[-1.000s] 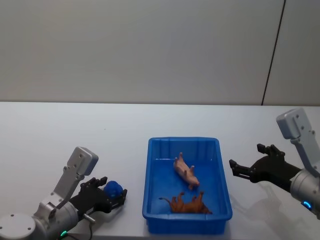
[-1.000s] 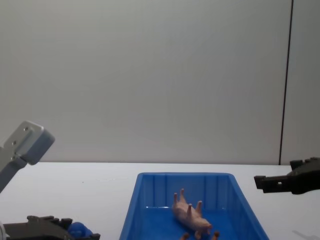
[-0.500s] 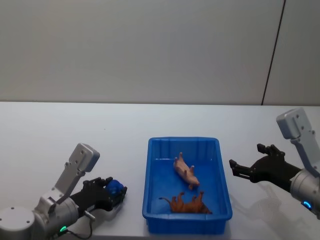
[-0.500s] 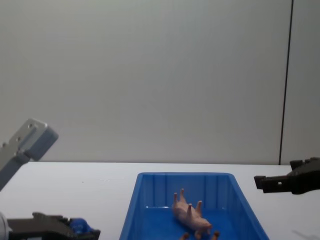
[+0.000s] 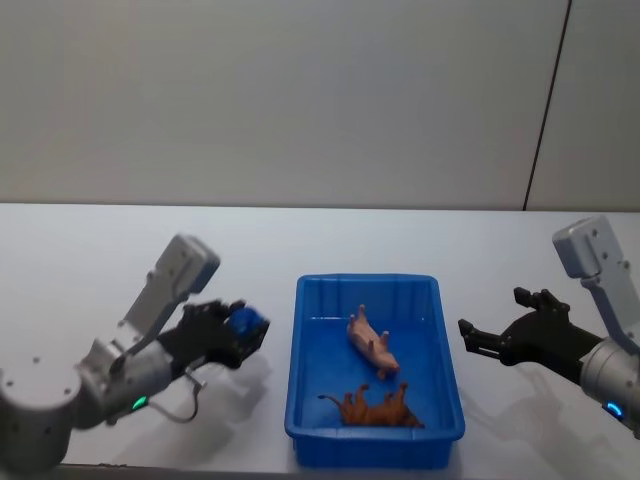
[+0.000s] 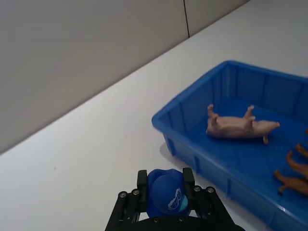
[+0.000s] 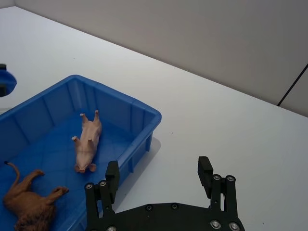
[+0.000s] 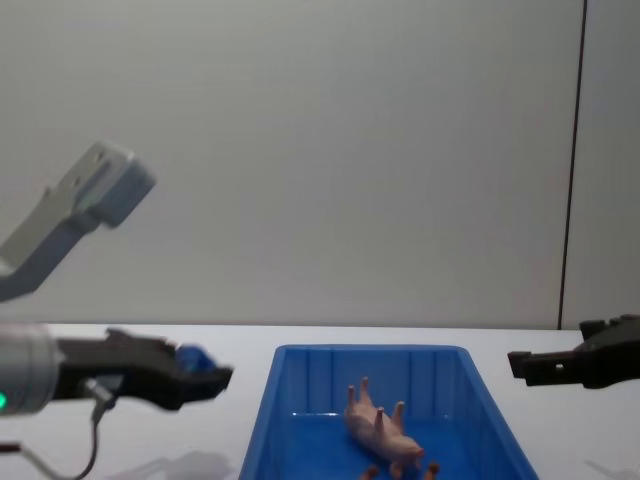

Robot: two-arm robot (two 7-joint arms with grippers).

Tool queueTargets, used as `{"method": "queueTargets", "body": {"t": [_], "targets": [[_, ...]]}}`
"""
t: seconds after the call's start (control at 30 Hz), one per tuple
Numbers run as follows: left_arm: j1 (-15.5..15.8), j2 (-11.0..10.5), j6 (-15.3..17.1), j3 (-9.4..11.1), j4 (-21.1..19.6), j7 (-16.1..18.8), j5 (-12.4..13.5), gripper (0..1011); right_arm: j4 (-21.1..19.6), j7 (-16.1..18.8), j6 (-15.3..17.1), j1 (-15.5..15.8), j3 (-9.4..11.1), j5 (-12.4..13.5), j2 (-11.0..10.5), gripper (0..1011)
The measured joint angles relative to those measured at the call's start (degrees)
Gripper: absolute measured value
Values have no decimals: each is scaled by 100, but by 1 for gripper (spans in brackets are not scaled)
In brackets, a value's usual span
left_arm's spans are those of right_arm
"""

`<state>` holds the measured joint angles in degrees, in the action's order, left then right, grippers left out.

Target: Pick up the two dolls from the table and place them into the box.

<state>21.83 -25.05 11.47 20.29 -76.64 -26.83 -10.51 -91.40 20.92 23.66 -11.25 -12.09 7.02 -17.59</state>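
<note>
Here the left claw [image 5: 236,333] grips a small blue toy [image 6: 166,192] above the worktop [image 5: 100,260], just left of the box [image 5: 300,400]; the drop lies rightward. The right claw [image 5: 495,340] hangs spread and empty, beside the box's right wall.

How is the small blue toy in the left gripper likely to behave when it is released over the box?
The blue toy looks rounded, so it may roll once dropped into the box. It seems small and probably light. The left gripper clamps it without visible squashing, so it is likely fairly firm.
</note>
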Motion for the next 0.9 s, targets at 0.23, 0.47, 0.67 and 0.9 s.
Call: {"method": "queueTargets", "body": {"t": [0.23,0.47,0.67,0.9], "targets": [[492,308,-238,102,318,-307,302,392,0,0,0,0,0,0,0,1001],[1087,725,-657,256,953,-652,519,485,0,0,0,0,0,0,0,1001],[1464,1009,-962,365,1462,-850,579,695,0,0,0,0,0,0,0,1001],[1714,1223,-1240,471,1836,-962,581,903,0,0,0,0,0,0,0,1001]]}}
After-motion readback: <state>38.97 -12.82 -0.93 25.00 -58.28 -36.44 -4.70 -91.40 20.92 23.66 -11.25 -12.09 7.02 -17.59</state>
